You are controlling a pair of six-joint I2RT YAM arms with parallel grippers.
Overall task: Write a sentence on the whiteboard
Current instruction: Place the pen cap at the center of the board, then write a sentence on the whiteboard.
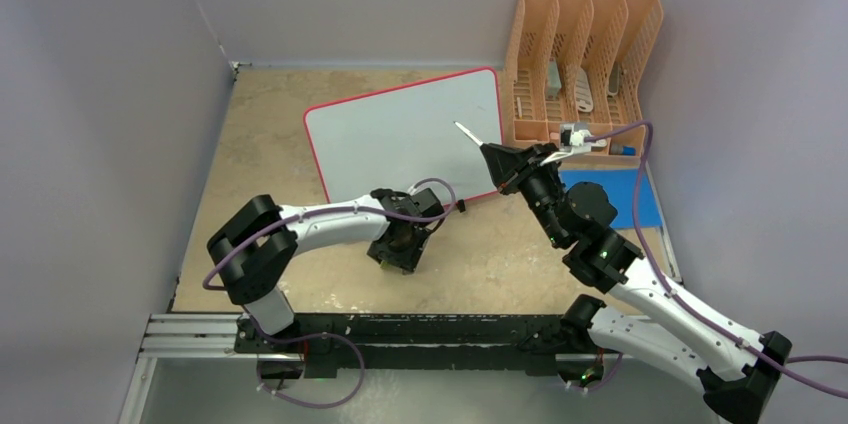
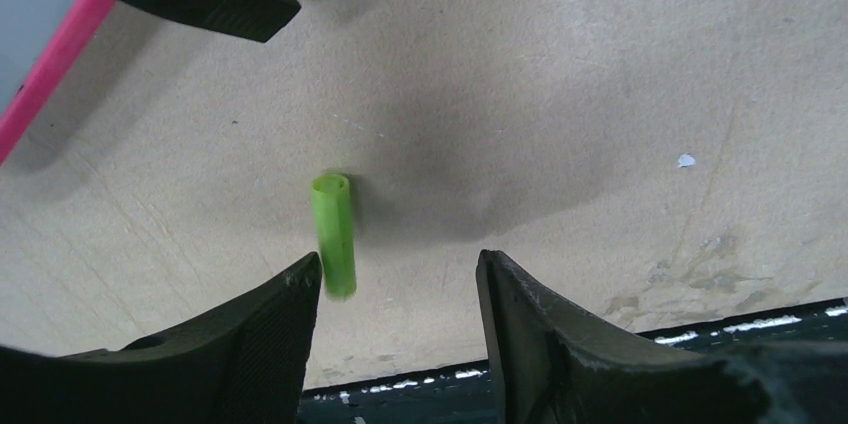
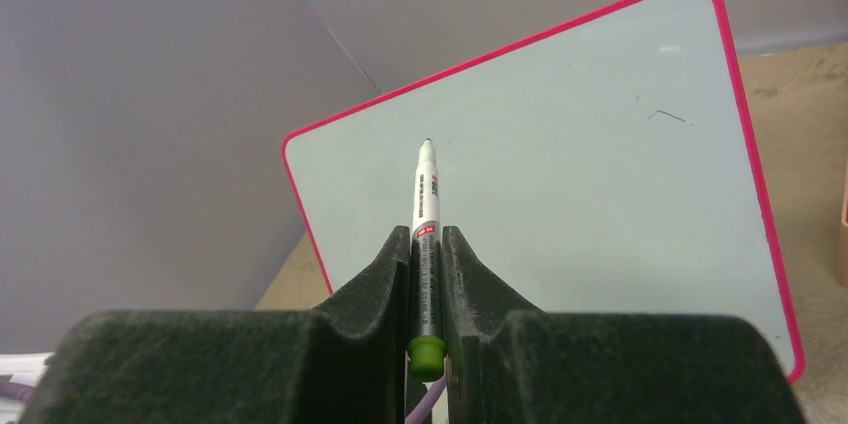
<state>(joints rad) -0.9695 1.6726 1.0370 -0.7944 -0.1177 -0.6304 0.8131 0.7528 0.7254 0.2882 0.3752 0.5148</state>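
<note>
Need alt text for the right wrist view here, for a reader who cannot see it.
The right tool is shut on a white-and-grey marker, its bare tip pointing at a whiteboard with a red rim. The board is blank apart from one short dark stroke near its upper right, and a grey wall stands behind.

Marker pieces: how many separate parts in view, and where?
2. The uncapped marker is clamped in the right gripper, tip toward the whiteboard. The green cap is loose between the fingers of the open left gripper. More could sit in the orange rack; too small to tell.
</note>
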